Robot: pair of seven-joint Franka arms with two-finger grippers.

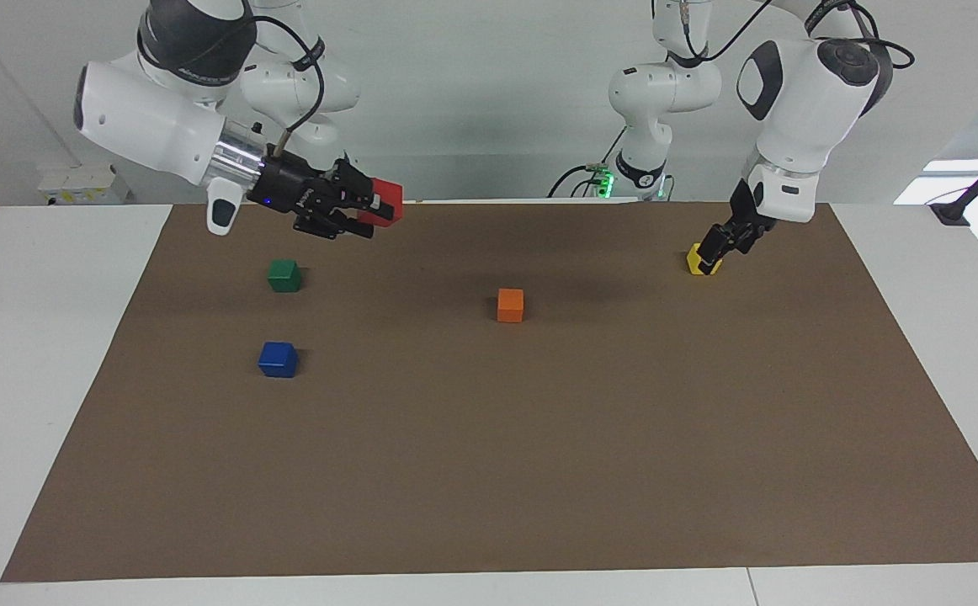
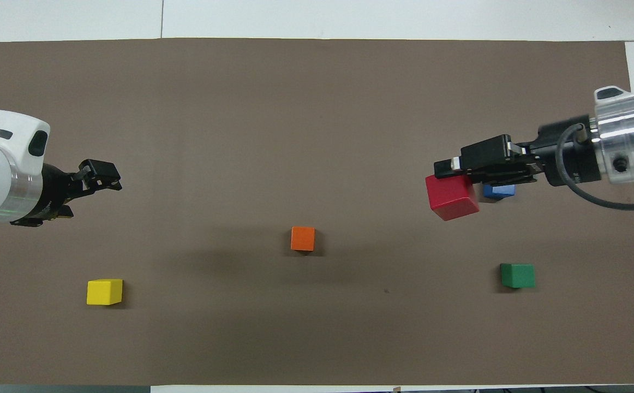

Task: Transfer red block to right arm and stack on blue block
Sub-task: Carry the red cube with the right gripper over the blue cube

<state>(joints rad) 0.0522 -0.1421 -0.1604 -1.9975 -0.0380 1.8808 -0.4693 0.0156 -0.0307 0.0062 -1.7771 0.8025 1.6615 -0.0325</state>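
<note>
My right gripper (image 1: 371, 215) is shut on the red block (image 1: 390, 200) and holds it in the air over the right arm's end of the mat, pointing sideways. In the overhead view the gripper (image 2: 443, 173) and the red block (image 2: 452, 196) partly cover the blue block (image 2: 498, 190). The blue block (image 1: 278, 359) sits alone on the mat, well below the held block. My left gripper (image 1: 720, 248) (image 2: 99, 177) hangs empty over the left arm's end of the mat, raised above the yellow block (image 1: 695, 261).
A green block (image 1: 284, 275) (image 2: 517, 275) sits on the brown mat (image 1: 539, 471), nearer the robots than the blue block. An orange block (image 1: 510, 305) (image 2: 303, 238) sits mid-mat. The yellow block also shows in the overhead view (image 2: 104, 291).
</note>
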